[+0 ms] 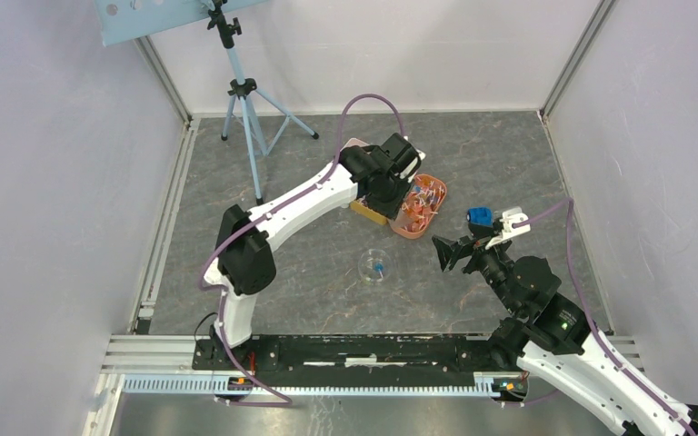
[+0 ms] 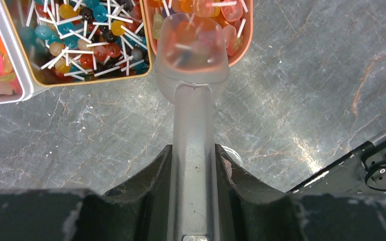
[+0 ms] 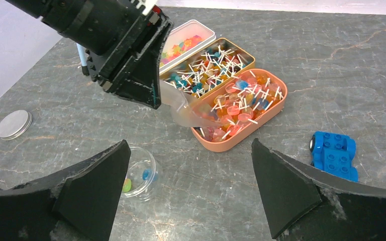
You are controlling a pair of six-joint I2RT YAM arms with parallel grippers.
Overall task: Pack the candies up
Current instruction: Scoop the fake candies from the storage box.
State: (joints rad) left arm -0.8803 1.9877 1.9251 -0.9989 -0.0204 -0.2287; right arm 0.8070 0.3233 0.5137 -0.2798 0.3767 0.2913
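The candies (image 3: 241, 98) are small orange, pink and blue sweets on white sticks, heaped in an oval orange tray (image 3: 274, 108). My left gripper (image 2: 193, 150) is shut on the handle of a clear plastic scoop (image 2: 193, 65). The scoop's bowl dips into the near end of the orange tray (image 2: 245, 45) among the candies (image 2: 231, 10). A clear round jar (image 3: 140, 173) with a green and a blue sweet inside stands on the table. My right gripper (image 3: 191, 170) hangs open beside it, holding nothing. From above, the left gripper (image 1: 398, 177) reaches over the tray (image 1: 421, 207).
Behind the orange tray lie a yellow-rimmed tray (image 3: 208, 68) of mixed stick sweets and a white tray (image 3: 188, 40) of gummies. A blue toy car (image 3: 334, 155) sits right of the orange tray. A round metal lid (image 3: 14, 124) lies at the left. A tripod (image 1: 247, 109) stands far left.
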